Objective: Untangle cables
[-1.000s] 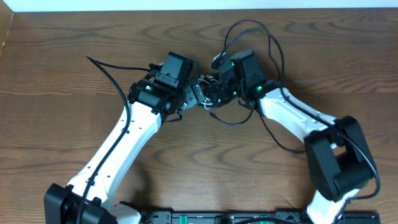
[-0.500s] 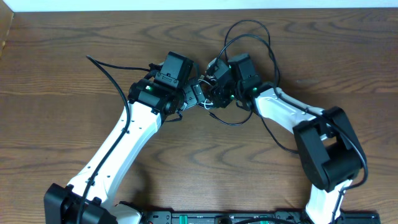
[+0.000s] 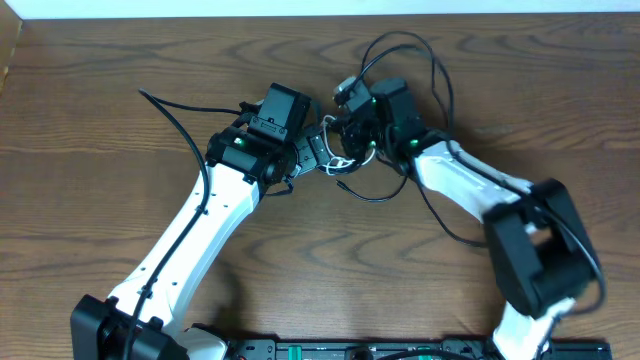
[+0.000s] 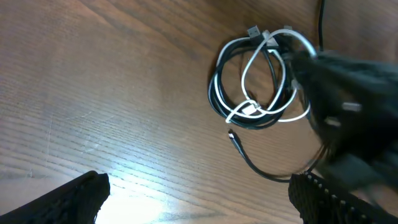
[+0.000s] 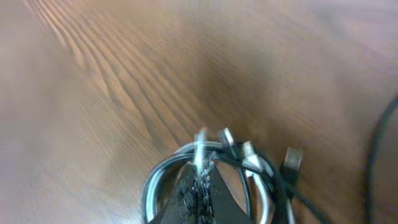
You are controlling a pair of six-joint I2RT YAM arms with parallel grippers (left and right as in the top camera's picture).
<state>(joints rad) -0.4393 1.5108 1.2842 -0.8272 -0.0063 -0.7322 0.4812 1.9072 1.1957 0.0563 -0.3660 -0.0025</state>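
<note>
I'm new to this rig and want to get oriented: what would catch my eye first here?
A small cable bundle, white and black cords coiled together, sits near the middle of the wooden table, between the two arms. The right gripper is shut on the coil, apparently pinching a strand, while the left gripper stands wide open, facing it.

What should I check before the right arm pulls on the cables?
1. Right gripper shut: ok.
2. Strand caught between its fingers: cannot tell, wrist view blurred.
3. Left gripper open, apart from the bundle: ok.
4. White cable free of the bundle: not ok, looped through it.
5. Black plug end lying loose on the table: ok.
</note>
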